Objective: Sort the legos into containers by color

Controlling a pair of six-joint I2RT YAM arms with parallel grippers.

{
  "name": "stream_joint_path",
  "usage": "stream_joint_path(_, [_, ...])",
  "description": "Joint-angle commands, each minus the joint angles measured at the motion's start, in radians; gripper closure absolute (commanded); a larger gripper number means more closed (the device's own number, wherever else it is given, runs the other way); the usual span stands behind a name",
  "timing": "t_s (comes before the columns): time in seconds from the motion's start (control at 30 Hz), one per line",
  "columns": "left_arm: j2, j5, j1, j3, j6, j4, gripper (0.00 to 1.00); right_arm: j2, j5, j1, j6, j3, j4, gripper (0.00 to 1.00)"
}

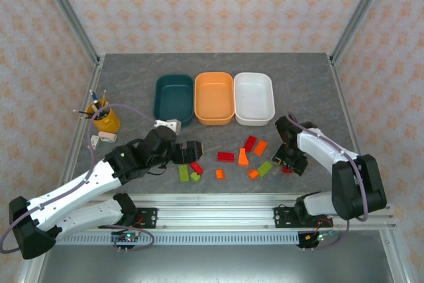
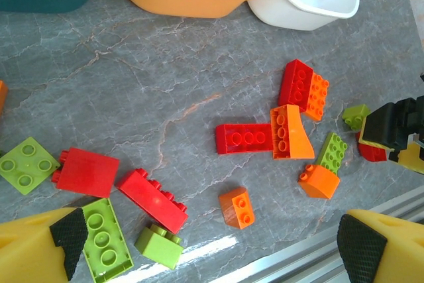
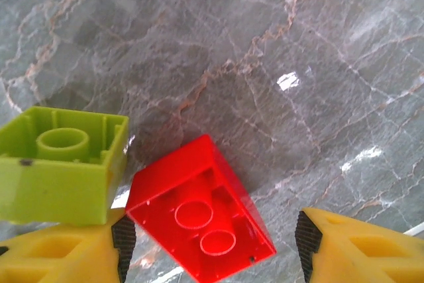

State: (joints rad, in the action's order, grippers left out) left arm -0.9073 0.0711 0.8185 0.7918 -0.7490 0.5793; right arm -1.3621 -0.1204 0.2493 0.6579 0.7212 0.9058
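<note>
Three tubs stand in a row at the back: teal (image 1: 173,99), orange (image 1: 214,97) and white (image 1: 254,97). Red, orange and lime legos (image 1: 225,156) lie scattered in front of them. My left gripper (image 2: 213,240) hangs open over the near bricks, with a small orange brick (image 2: 236,207) lying on the table between its fingers, untouched. My right gripper (image 3: 213,240) is low at the table, open around an upturned red brick (image 3: 199,210). That brick lies close to the left pad and well apart from the right pad. A lime brick (image 3: 63,167) lies upturned just beside the left finger.
A yellow cup of pencils (image 1: 106,118) and a small white block (image 1: 101,139) sit at the left. A white part of my left wrist shows in front of the teal tub. An aluminium rail (image 1: 218,207) runs along the near table edge, close in front of the bricks.
</note>
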Motion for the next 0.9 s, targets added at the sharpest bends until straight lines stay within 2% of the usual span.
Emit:
stream_joint_path(0.0, [0.015, -0.008, 0.004, -0.001, -0.019, -0.012, 0.0, -0.036, 0.008, -0.016, -0.035, -0.002, -0.028, 0.34])
stream_joint_path(0.17, [0.018, -0.013, 0.005, 0.004, -0.02, -0.003, 0.0, -0.093, -0.032, -0.022, -0.079, 0.011, -0.074, 0.41])
stream_joint_path(0.5, [0.024, -0.021, 0.004, -0.003, -0.035, -0.013, 0.0, -0.072, -0.03, 0.002, -0.087, 0.041, -0.067, 0.68])
stream_joint_path(0.73, [-0.011, -0.047, 0.001, 0.083, -0.056, 0.006, 0.0, 0.071, 0.043, 0.137, -0.045, 0.206, 0.068, 0.69])
stream_joint_path(0.87, [-0.082, -0.042, -0.046, 0.181, -0.069, 0.029, 0.0, 0.048, 0.028, 0.154, -0.063, 0.369, 0.068, 0.69])
